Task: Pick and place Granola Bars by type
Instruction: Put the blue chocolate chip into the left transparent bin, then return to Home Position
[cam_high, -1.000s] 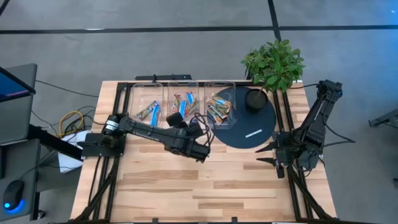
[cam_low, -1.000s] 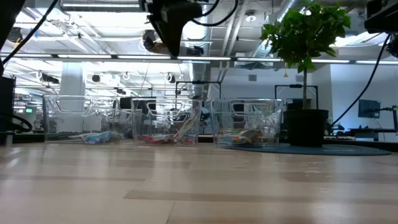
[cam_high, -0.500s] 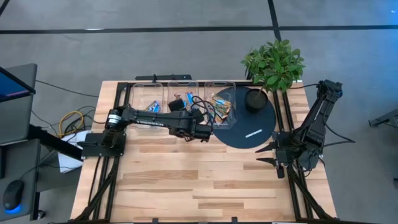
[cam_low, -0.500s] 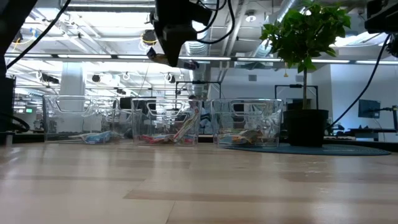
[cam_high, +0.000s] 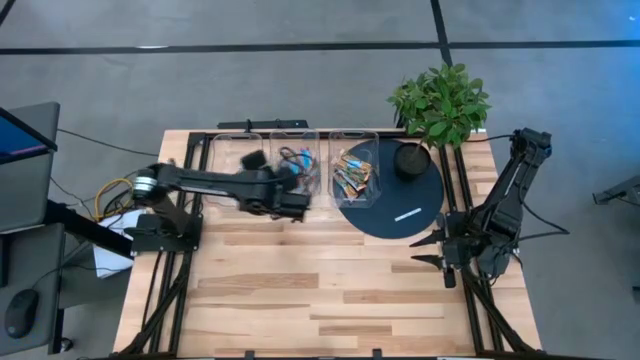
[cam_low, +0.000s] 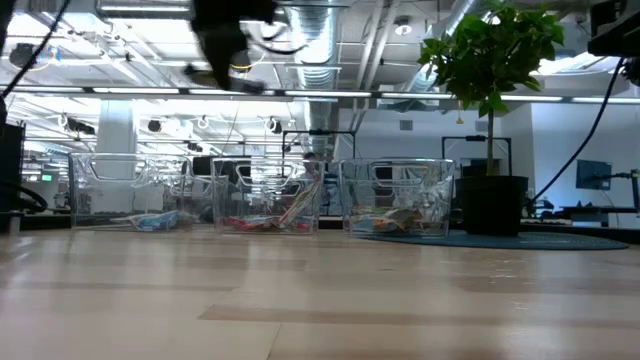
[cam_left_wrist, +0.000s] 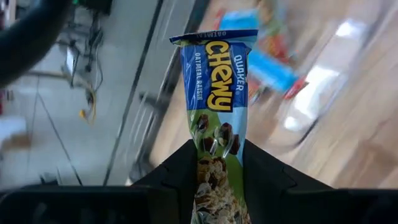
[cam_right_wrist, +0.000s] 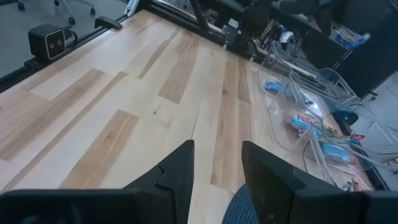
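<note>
Holding: left gripper (cam_left_wrist: 219, 163) is clamped on a blue granola bar (cam_left_wrist: 214, 106).
Position: bar sticks out between its fingers.

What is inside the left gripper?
The left gripper is shut on a blue and green granola bar. The bar's lower end is hidden between the fingers.

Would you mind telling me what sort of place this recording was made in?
Probably a robotics lab in a large open industrial hall: the wooden table sits in a black frame with two arms mounted on it, exposed ceiling ducts run overhead, and more workstations show behind the clear bins.
</note>
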